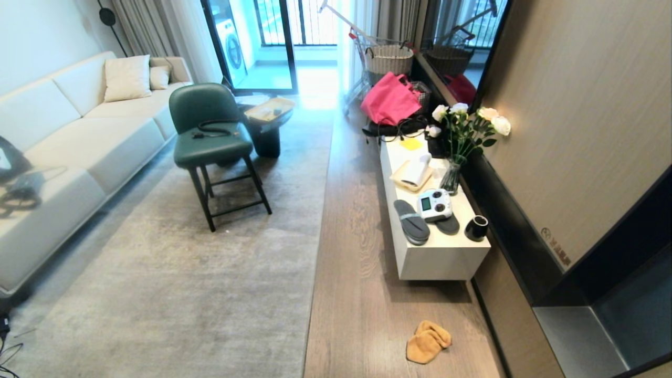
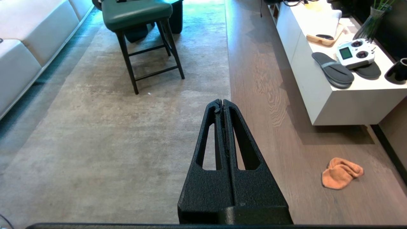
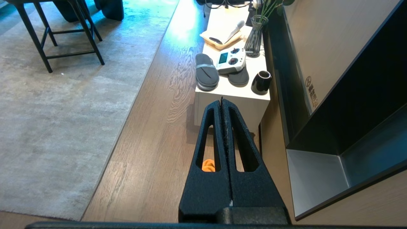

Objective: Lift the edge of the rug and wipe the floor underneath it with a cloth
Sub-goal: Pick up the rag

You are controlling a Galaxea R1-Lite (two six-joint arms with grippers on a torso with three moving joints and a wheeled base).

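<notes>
The orange cloth [image 1: 428, 342] lies crumpled on the wood floor [image 1: 357, 252], near the front of the white cabinet. The rug edge [image 1: 321, 210] runs straight down the room, flat on the floor, left of the cloth. Neither arm shows in the head view. My left gripper [image 2: 221, 101] is shut and empty, hanging high above the rug edge [image 2: 229, 73], with the cloth [image 2: 341, 172] off to its right. My right gripper [image 3: 221, 101] is shut and empty above the floor; a bit of the cloth [image 3: 208, 165] shows through one finger's slot.
A low white cabinet [image 1: 441, 257] carries slippers, a remote controller, a black cup, a rolled white towel and a vase. A green chair [image 1: 212, 142] stands on the rug, a sofa [image 1: 68, 136] along the left. A dark shelf unit [image 1: 604, 315] is on the right wall.
</notes>
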